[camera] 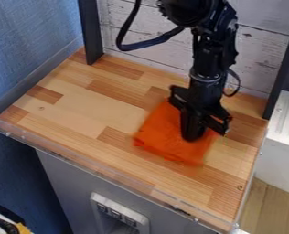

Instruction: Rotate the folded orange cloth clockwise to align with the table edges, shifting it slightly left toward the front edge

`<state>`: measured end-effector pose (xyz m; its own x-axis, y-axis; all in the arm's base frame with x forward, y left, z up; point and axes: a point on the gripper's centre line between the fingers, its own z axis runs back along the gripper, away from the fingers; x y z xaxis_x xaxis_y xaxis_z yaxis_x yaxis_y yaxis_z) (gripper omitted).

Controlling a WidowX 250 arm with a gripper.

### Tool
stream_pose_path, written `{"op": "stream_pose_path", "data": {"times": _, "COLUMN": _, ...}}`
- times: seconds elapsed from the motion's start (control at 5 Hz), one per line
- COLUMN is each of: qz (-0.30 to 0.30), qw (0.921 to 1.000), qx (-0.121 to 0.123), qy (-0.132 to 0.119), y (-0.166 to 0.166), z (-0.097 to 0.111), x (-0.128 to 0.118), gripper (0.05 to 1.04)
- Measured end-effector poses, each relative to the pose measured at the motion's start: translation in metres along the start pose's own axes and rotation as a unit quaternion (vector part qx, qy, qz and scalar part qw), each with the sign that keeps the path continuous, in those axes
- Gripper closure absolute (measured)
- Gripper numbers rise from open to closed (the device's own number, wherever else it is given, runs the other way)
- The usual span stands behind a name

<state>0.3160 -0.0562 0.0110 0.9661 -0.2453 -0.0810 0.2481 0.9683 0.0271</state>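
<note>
An orange cloth (165, 137) lies spread on the right half of the wooden tabletop, roughly square with one corner toward the front edge. The black gripper (192, 135) hangs down over the cloth's right part, its tip at or just above the fabric. Part of the cloth is hidden behind the gripper. Whether the gripper has hold of any fabric cannot be made out.
The wooden table (80, 114) has a clear raised rim (98, 171) along its front. Black upright posts (90, 32) flank a white plank wall (141, 32) at the back. A white ridged surface (287, 119) stands beyond the right edge.
</note>
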Motion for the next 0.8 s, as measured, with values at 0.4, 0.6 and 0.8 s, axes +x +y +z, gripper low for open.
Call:
{"op": "stream_pose_path", "data": {"times": 0.4, "qz": 0.089, "qw": 0.9959, "qx": 0.006, "qy": -0.016, "y": 0.002, "z": 0.024, "x": -0.011, "gripper": 0.615}}
{"op": "stream_pose_path", "data": {"times": 0.6, "qz": 0.109, "qw": 0.9936, "qx": 0.004, "qy": -0.031, "y": 0.000, "z": 0.029, "x": -0.015, "gripper": 0.311}}
{"op": "stream_pose_path", "data": {"times": 0.8, "qz": 0.125, "qw": 0.9908, "qx": -0.007, "qy": -0.049, "y": -0.002, "z": 0.034, "x": -0.015, "gripper": 0.089}}
